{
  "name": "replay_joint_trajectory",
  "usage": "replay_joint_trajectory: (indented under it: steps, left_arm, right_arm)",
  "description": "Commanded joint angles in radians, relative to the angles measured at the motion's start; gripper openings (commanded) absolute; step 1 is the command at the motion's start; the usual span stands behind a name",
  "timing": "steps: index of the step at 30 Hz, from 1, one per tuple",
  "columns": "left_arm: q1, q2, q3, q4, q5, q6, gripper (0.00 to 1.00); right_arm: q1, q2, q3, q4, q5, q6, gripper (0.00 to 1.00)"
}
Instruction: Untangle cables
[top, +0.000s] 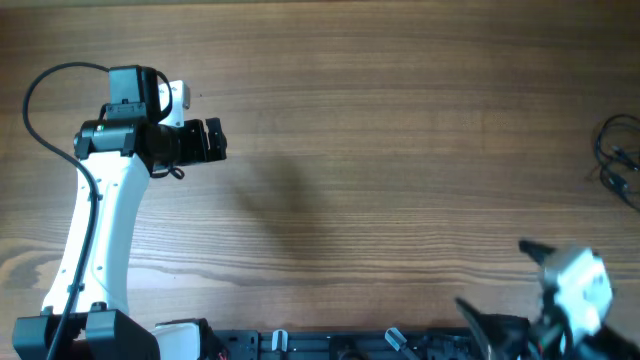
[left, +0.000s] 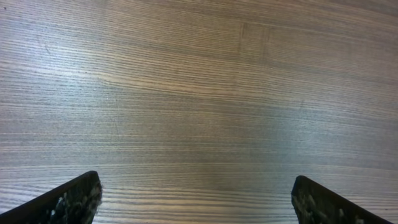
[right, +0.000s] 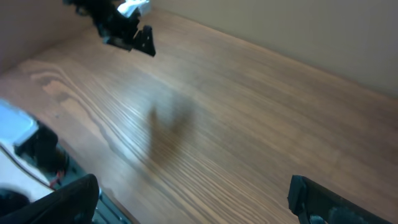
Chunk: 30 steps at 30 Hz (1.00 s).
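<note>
A small bundle of black cables (top: 619, 158) lies at the far right edge of the wooden table, partly cut off by the frame. My left gripper (top: 214, 140) hovers over the left part of the table, far from the cables. In the left wrist view it (left: 196, 199) is wide open over bare wood. My right gripper (top: 497, 287) is at the front right, below and left of the cables. In the right wrist view it (right: 193, 202) is open and empty, and the cables do not show there.
The wooden table (top: 380, 130) fills the overhead view. A black rail with the arm bases (top: 330, 345) runs along the front edge. A black cable on the left arm (top: 40, 130) loops out at far left. The left arm's gripper also shows in the right wrist view (right: 127, 31).
</note>
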Motion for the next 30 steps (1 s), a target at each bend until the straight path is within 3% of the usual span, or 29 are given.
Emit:
replay_joint_trajectory:
  steps: [1, 5, 14, 30]
  left_arm:
    - [0.005, 0.008, -0.004, 0.002, 0.02, 0.016, 1.0]
    - [0.005, 0.008, -0.004, 0.001, 0.019, 0.017, 1.0]
    - [0.005, 0.008, -0.004, 0.0, 0.019, 0.032, 1.0]
    - [0.005, 0.008, -0.004, -0.006, 0.019, 0.039, 1.0]
  right_arm:
    - [0.093, -0.121, 0.004, -0.026, 0.157, 0.089, 1.0]
    - [0.164, -0.27, 0.004, -0.026, 0.313, 0.214, 1.0]
    - [0.17, -0.552, 0.004, -0.026, 0.357, 0.233, 1.0]
    - [0.165, -0.636, 0.066, -0.001, 0.401, 0.206, 1.0]
